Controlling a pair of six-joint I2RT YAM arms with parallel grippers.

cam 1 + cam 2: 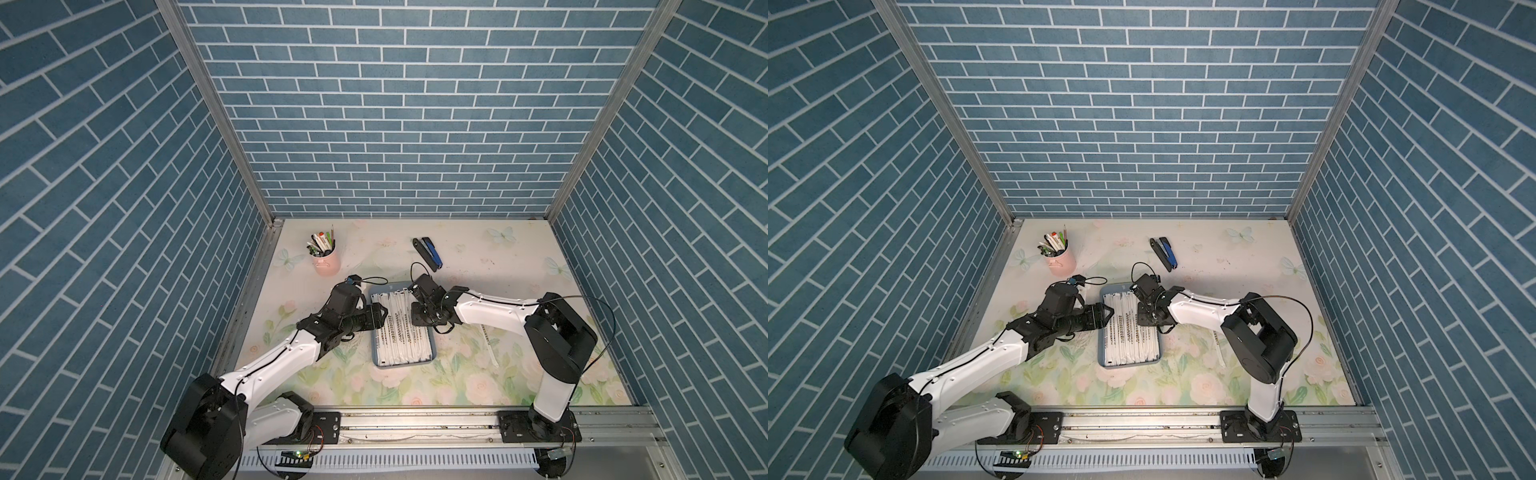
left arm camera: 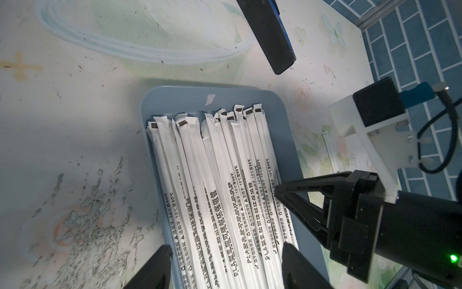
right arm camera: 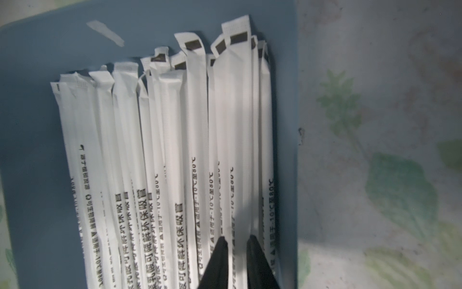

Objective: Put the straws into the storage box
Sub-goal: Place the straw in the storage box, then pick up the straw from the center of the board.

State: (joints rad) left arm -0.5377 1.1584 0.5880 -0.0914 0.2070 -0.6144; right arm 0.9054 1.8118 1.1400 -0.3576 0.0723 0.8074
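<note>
We see blue brick-patterned walls (image 1: 395, 124) on three sides, aluminium posts (image 1: 216, 108) at the corners, and a pale floral tabletop (image 1: 519, 266).
</note>
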